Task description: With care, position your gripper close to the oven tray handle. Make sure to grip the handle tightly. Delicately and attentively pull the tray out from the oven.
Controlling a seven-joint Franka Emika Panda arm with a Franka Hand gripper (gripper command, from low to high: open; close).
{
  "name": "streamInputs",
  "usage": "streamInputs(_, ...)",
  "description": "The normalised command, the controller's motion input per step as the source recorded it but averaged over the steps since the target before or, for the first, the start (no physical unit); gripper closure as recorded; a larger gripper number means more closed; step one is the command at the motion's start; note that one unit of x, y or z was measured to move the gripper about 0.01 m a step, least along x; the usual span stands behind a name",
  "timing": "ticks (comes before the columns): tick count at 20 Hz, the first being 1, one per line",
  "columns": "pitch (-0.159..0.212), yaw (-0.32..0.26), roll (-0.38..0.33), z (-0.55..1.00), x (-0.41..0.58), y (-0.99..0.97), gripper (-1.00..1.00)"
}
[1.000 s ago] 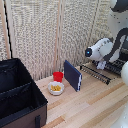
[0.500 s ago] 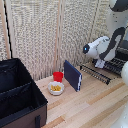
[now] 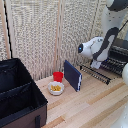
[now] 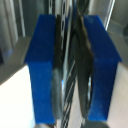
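- Wooden tabletop, pale slatted screen behind it.
- Bulky white arm comes in from the exterior view's right, reaching down toward the tray.
- tray = dark wire rack, lying flat at the far right, its parallel bars running out over the table edge of the oven; only a dark sliver of the oven body shows behind the arm.
- oven tray handle: thin dark bar set a little apart from the rack's front edge, facing the table centre.
- gripper sits right at the rack, at the handle. Wrist view: two blue pads, dark blurred bars in the narrow gap between them. Looks clenched on the rack/handle, but the blur stops me confirming contact, so: cannot tell.
- Dark blue slab stands upright near table centre, just beside a red cup.
- White bowl with yellow bits sits in front of the cup.
- Big black fabric case, open, at the exterior view's left.
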Motion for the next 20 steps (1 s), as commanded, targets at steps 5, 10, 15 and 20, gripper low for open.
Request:
streamInputs(5,-0.032,-0.147,-0.049,-0.17,-0.001,0.75,1.00)
streamInputs(10,-0.026,-0.128,-0.054,-0.12,-0.008,0.72,1.00)
streamInputs(15,-0.018,-0.086,-0.051,-0.05,-0.070,0.62,1.00)
streamInputs(20,0.000,-0.078,-0.054,0.18,0.042,0.29,-1.00)
